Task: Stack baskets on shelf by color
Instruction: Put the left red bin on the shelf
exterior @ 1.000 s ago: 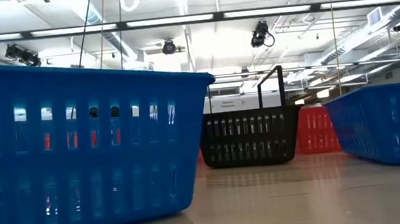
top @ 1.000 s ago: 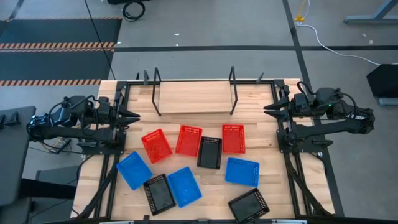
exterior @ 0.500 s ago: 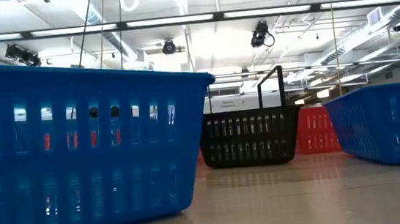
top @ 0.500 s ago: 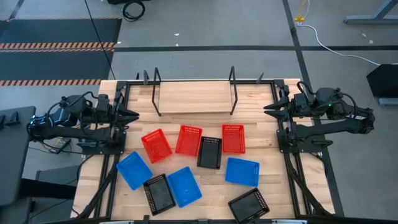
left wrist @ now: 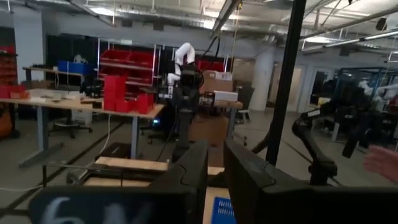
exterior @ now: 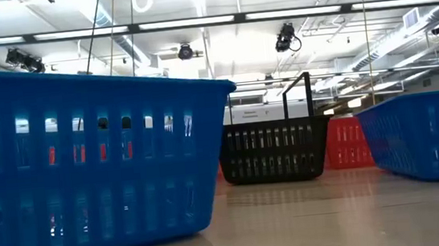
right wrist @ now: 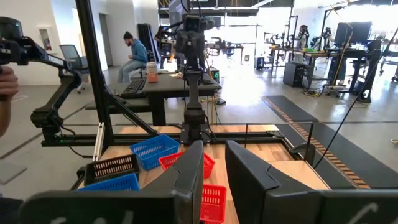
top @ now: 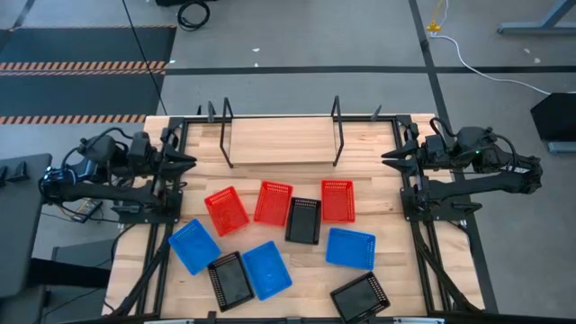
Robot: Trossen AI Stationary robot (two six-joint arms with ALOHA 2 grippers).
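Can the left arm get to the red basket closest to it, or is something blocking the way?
Probably yes. The left gripper waits at the table's left edge, and only bare table lies between it and the nearest red basket. That basket is open from above; the blue basket sits beyond it.

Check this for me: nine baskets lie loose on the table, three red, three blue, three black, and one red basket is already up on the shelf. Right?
Not quite. The shelf holds nothing, as the high view shows. All nine baskets lie loose on the table in front of it: three red, three blue and three black.
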